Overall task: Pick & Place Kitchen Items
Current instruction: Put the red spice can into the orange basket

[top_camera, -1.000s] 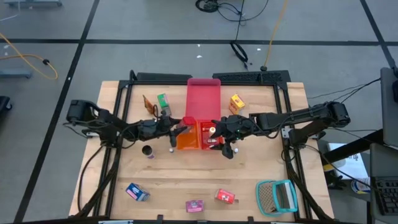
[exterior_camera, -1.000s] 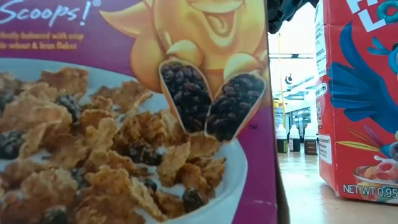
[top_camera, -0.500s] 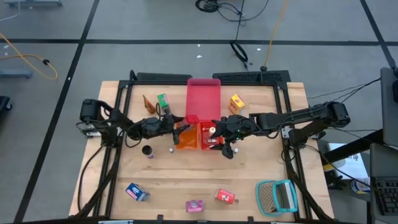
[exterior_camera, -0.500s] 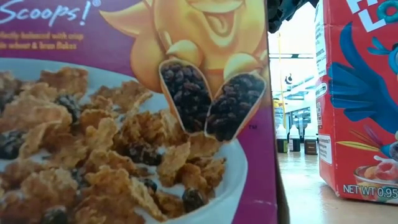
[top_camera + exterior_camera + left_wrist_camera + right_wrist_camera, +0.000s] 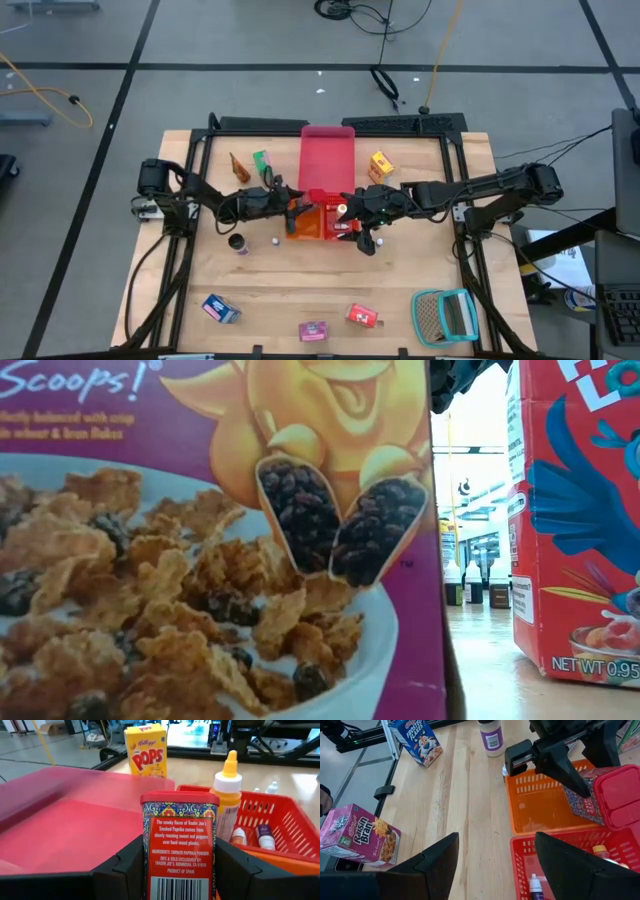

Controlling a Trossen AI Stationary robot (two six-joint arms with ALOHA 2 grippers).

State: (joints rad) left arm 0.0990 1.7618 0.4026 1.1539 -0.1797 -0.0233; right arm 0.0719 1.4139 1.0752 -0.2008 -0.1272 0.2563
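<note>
Left hand grips paprika tin upright between its fingers, over orange tray beside red tray. Right hand spread wide, empty, above red basket holding small bottles. Pops box stands behind on bench.

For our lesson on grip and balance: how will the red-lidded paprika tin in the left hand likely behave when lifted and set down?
The paprika tin looks like rigid metal, so it should not deform between the left hand's fingers. Its glossy printed sides may be slippery. It is tall and narrow, so it could tip if set down tilted in the orange tray.
</note>
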